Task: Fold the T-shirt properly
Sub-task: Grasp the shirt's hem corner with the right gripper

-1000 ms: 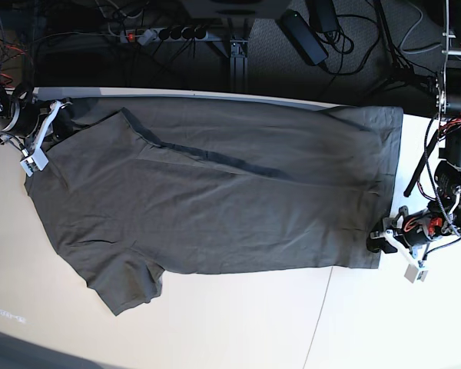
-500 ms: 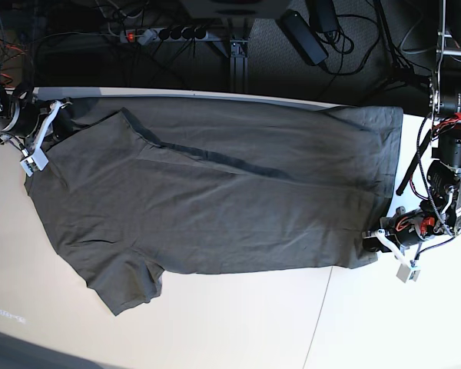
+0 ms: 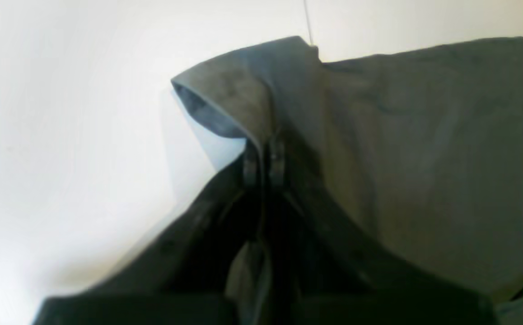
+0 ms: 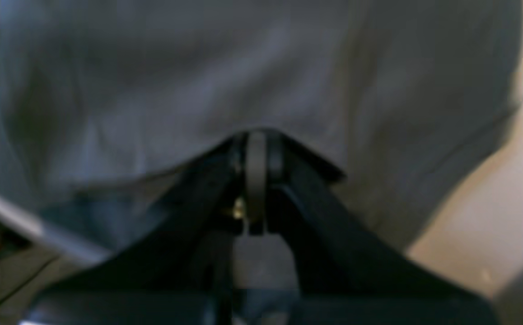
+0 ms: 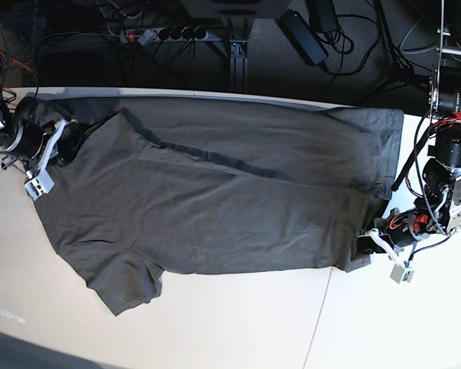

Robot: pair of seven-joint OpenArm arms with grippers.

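We see the large dark grey-olive cotton T-shirt (image 5: 215,192) spread across the white tabletop (image 5: 238,323), one lengthwise fold done; left gripper jaws clenched on one end, right gripper shut and empty above the cloth; further folds remain.

The T-shirt (image 5: 215,192) is soft, matt grey-olive cloth with a fine weave, lightly creased, its hem stitched. The counter (image 5: 238,323) is smooth and off-white with a faint sheen. Each hand (image 3: 261,162) looks like black matt plastic; white printed-looking brackets sit beside them.
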